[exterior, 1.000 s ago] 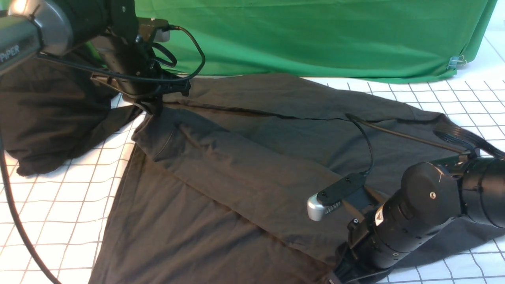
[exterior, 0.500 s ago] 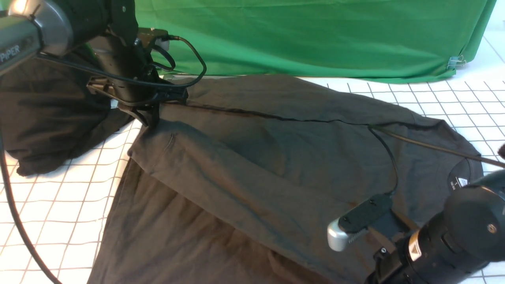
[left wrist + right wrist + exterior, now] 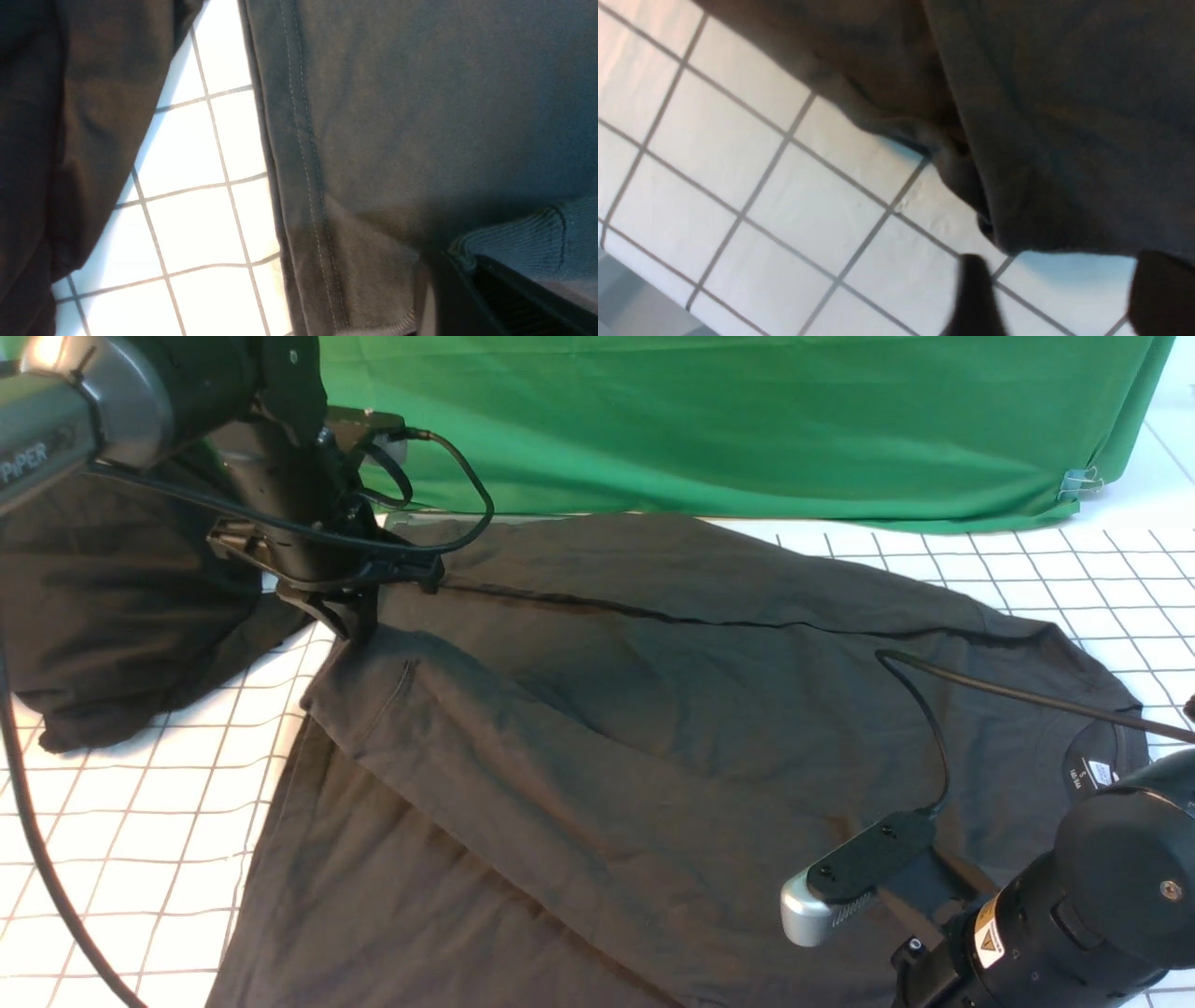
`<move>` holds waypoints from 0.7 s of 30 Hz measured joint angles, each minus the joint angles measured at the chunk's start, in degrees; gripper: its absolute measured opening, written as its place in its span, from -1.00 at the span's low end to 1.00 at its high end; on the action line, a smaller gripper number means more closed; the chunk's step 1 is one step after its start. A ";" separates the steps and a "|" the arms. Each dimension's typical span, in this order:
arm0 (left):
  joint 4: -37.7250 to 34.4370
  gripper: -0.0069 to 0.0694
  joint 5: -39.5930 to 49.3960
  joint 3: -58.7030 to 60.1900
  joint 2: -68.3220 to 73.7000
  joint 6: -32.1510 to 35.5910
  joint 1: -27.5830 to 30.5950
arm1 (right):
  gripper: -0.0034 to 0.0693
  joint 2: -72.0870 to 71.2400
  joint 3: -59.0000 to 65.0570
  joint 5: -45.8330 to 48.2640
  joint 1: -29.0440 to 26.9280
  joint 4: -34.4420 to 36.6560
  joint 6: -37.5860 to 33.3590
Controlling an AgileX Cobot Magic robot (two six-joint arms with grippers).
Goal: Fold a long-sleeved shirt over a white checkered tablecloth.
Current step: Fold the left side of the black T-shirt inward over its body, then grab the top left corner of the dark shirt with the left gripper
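Observation:
The long-sleeved shirt (image 3: 653, 728) lies spread on the white checkered tablecloth (image 3: 140, 821), its white neck label (image 3: 1088, 775) showing at the right. My left gripper (image 3: 359, 611) is low at the shirt's far left corner. In the left wrist view the ribbed cuff (image 3: 523, 233) is caught at the dark finger (image 3: 448, 289), beside the stitched hem (image 3: 303, 163). My right gripper (image 3: 1059, 280) is open: two dark fingers stand apart over bare tablecloth (image 3: 761, 186), just short of the shirt's edge (image 3: 1064, 116). In the front view its fingers are hidden below the frame.
A blacker mass of cloth (image 3: 121, 607) lies at the far left beside the left arm. Green fabric (image 3: 747, 420) hangs along the back with a clip (image 3: 1078, 481) at its right corner. The right wrist camera's cable (image 3: 934, 747) loops over the shirt.
My right arm has moved right and toward the near edge, opened and let go of the shirt. That side now lies flat and the neck label shows. The left gripper sank slightly.

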 joint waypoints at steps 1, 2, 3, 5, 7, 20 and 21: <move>0.15 -0.49 -0.37 -0.04 0.00 0.06 0.00 | 0.40 0.00 0.00 0.00 0.00 0.00 0.34; 0.35 -0.41 -0.62 -0.04 0.00 0.15 0.00 | 0.45 0.00 0.00 -0.04 0.00 0.00 0.60; 0.67 -0.30 -0.80 -0.04 0.00 0.19 0.00 | 0.48 0.00 0.00 0.10 0.00 0.00 0.80; 2.06 -0.04 -0.85 -0.04 0.00 -0.48 0.00 | 0.51 0.00 0.00 0.65 0.00 0.00 0.85; 3.75 0.13 -0.85 -0.04 0.00 -3.00 0.00 | 0.51 -0.02 0.00 1.57 0.00 0.00 0.85; -0.04 0.26 -7.12 -18.88 16.46 -8.63 4.24 | 0.52 -6.63 -1.68 2.57 0.00 -0.13 2.48; -0.26 0.26 -7.12 -20.64 17.71 -8.63 4.31 | 0.52 -7.13 -1.97 2.57 0.00 -0.13 2.52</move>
